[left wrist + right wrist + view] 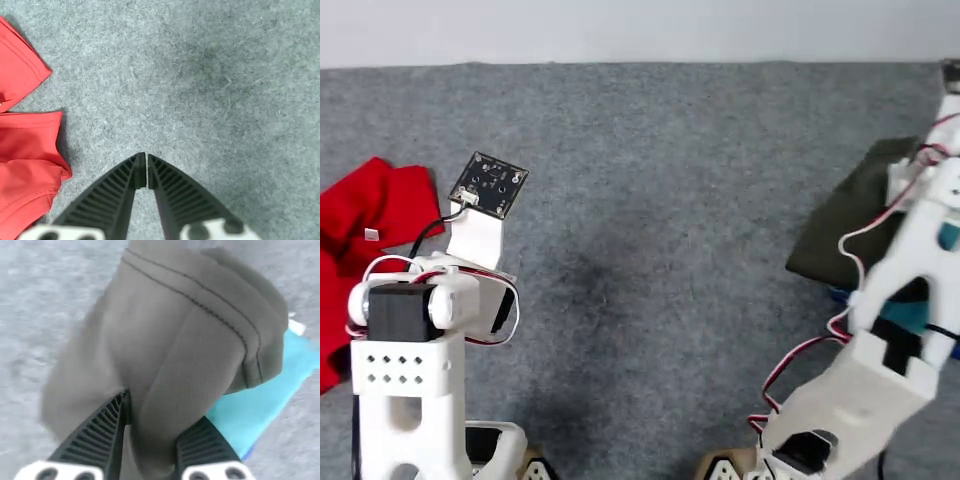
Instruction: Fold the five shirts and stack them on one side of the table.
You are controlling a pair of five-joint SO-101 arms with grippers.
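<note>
At right of grey felt desk [650, 200], right pincer [160, 410] clamps dark olive shirt [190, 330] over turquoise shirt [265, 400], likely stacking; left pincer [146, 157] closed, empty.

Table [670, 200] is covered in grey felt-like carpet with a fine mottled texture. A plain pale wall [620, 30] runs along the far edge. Light is flat and even, with a faint darker patch [585, 275] mid-surface.

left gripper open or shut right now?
Shut. In the left wrist view the left gripper has its tips together with nothing between them, over the grey table.
</note>
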